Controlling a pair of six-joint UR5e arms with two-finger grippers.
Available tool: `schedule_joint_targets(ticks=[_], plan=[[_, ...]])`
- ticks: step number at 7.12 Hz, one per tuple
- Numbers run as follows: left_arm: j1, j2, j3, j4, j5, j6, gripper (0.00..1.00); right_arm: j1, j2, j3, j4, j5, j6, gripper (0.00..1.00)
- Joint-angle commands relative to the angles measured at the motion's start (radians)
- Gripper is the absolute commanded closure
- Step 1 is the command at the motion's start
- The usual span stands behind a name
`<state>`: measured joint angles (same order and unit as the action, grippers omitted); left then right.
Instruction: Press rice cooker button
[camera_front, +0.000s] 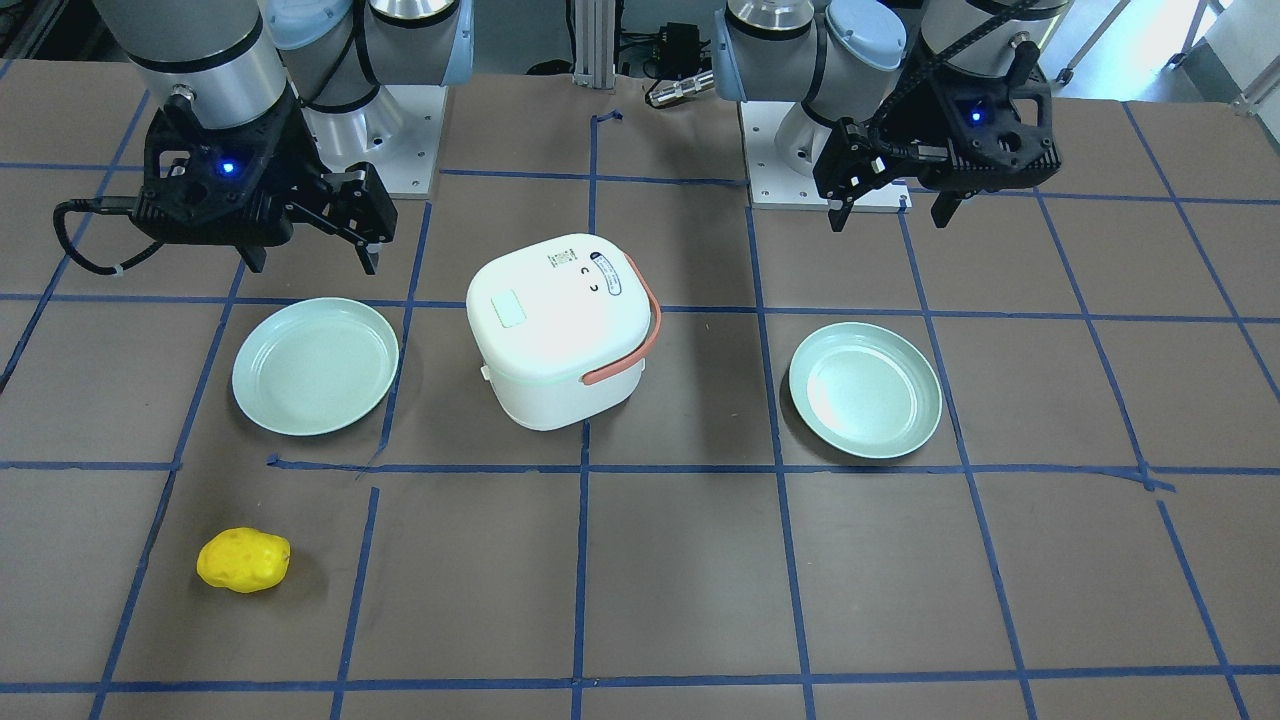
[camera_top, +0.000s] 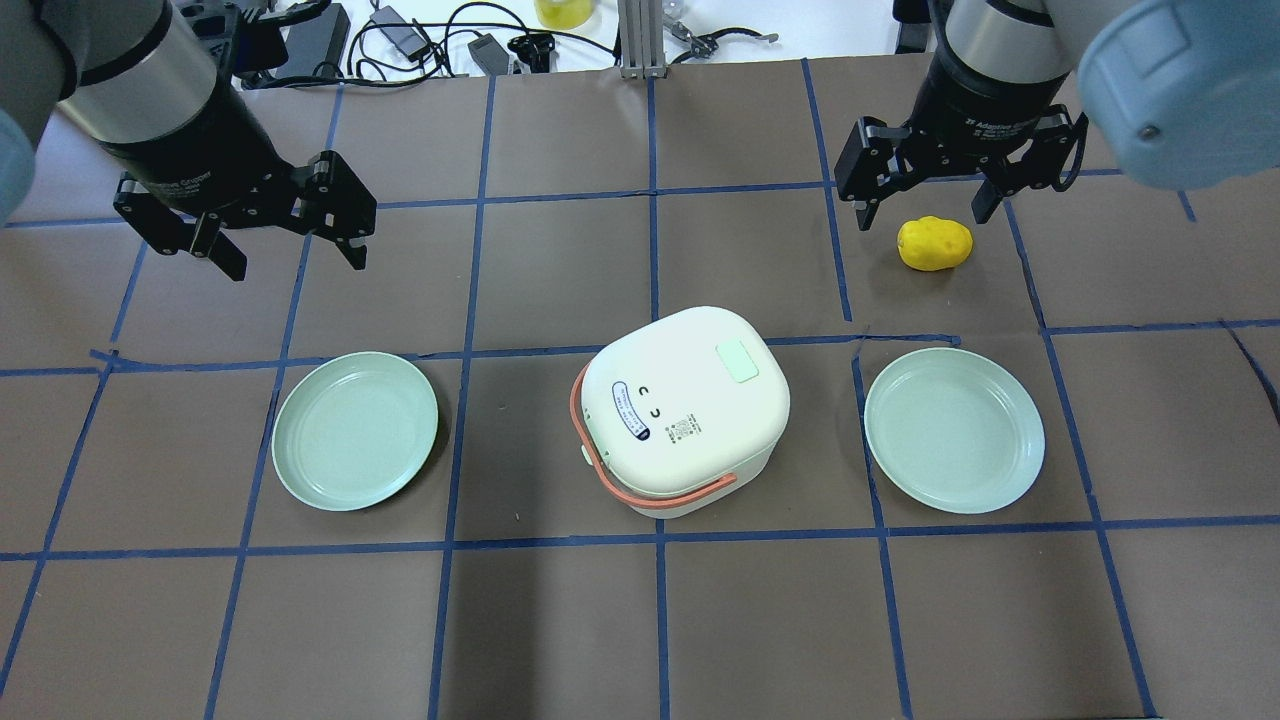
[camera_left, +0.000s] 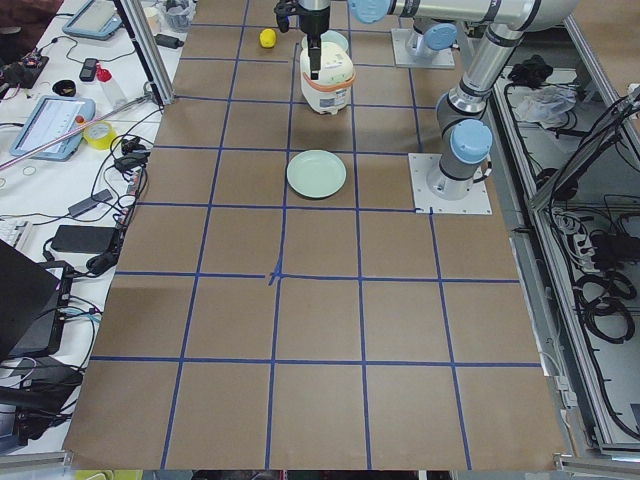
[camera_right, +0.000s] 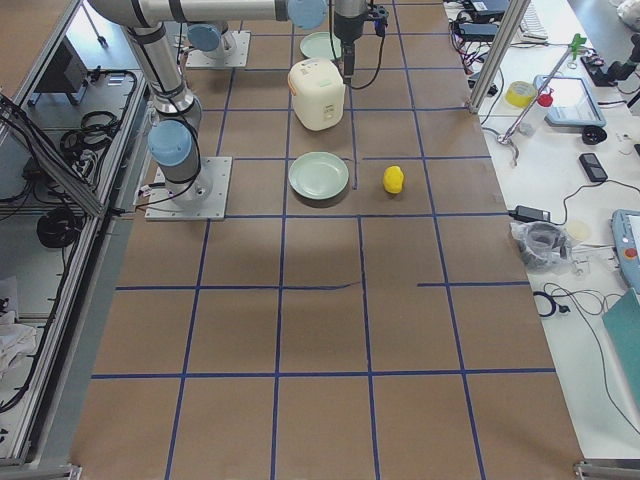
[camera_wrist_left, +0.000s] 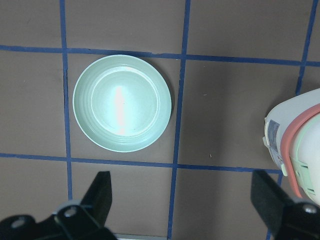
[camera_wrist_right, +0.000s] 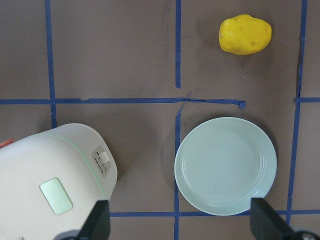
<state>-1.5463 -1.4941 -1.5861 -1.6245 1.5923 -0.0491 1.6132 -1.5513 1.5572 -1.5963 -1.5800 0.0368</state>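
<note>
Your rice cooker, centre of the overhead view, reads as smooth white plastic with a soft gloss. Its handle looks like smooth salmon plastic. The left-hand plate and right-hand plate are glossy pale green and catch the light. The table has a matt brown, paper-like cover crossed by blue tape. The yellow lump, upper right, is matt and pitted. The left gripper and right gripper are matt black plastic. The right arm, upper left of the front-facing view, shows brushed silver metal.
</note>
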Motion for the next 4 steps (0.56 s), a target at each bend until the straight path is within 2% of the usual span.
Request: schedule_joint_targets(ticks=[1, 2, 3, 4], plan=[[0.0, 0.0, 0.0, 0.0, 0.0, 0.0, 0.0, 0.002, -0.001, 0.0, 0.03, 0.005, 0.0, 0.0], [0.0, 0.0, 0.0, 0.0, 0.0, 0.0, 0.0, 0.005, -0.004, -0.002, 0.03, 0.009, 0.005, 0.07], [0.0, 0.0, 0.0, 0.0, 0.0, 0.0, 0.0, 0.01, -0.007, -0.002, 0.03, 0.011, 0.005, 0.28], [0.0, 0.0, 0.0, 0.0, 0.0, 0.0, 0.0, 0.011, -0.007, -0.002, 0.03, 0.05, 0.006, 0.45]])
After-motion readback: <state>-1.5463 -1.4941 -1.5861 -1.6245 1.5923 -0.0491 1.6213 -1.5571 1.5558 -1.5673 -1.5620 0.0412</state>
